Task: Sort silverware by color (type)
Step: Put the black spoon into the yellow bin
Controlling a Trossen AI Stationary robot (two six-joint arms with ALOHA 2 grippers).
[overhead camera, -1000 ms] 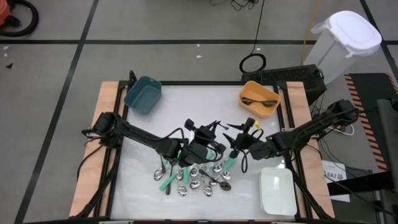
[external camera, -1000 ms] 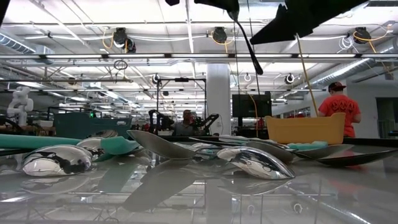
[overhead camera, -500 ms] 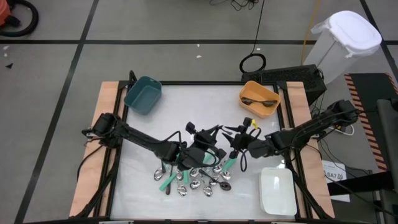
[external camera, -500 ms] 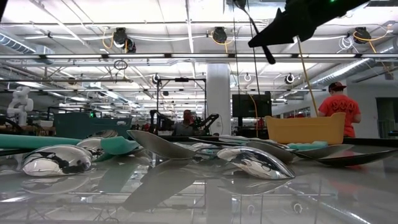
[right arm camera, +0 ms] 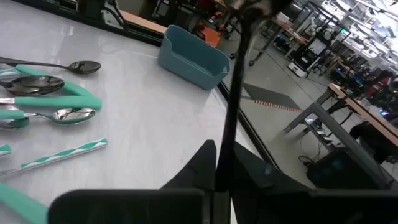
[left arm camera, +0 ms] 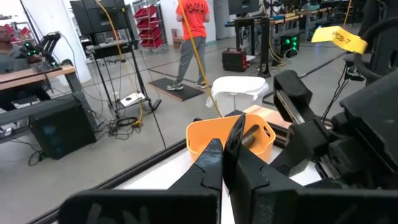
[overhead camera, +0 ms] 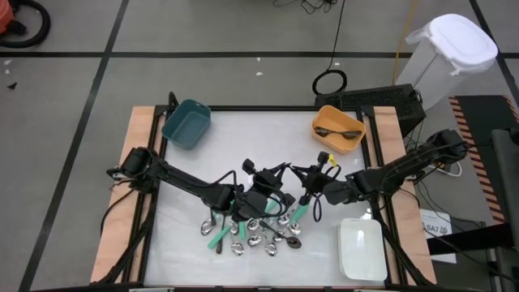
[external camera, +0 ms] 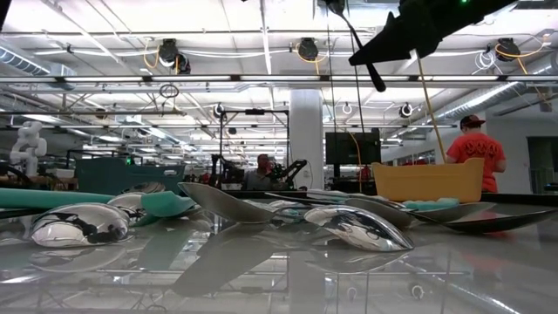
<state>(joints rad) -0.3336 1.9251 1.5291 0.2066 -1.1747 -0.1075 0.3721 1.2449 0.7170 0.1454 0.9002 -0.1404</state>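
Observation:
A thin black utensil (overhead camera: 293,170) hangs in the air above the middle of the table, between my two grippers. My left gripper (overhead camera: 280,175) comes from the table's left and is shut on one end of it. My right gripper (overhead camera: 307,180) comes from the right and is shut on its handle. In the low view the utensil (external camera: 357,52) slants downward, high above the table. Beneath both grippers lies the pile of silverware (overhead camera: 253,229): shiny silver spoons (external camera: 362,228), dark ones and teal-handled ones (right arm camera: 59,93), all flat on the white tabletop. My left gripper pinches one end of the black utensil (left arm camera: 237,133) between its two fingers, and that end sticks out past the fingertips. The utensil is lifted clear of the table. My right gripper pinches the utensil's thin handle (right arm camera: 223,152) between its two fingers. The handle runs on past the fingertips, away from the gripper. No part of the utensil touches the table or the pile.
A teal bin (overhead camera: 186,123) stands at the far left. An orange bin (overhead camera: 323,123) with dark utensils in it stands at the far right. A white bin (overhead camera: 361,247) sits at the near right. Beyond the table stands a person in an orange shirt (external camera: 475,148).
My right gripper has shut on the black utensil's handle while my left gripper keeps its hold. In the low view the utensil has gone slightly up and toward the table's right edge.

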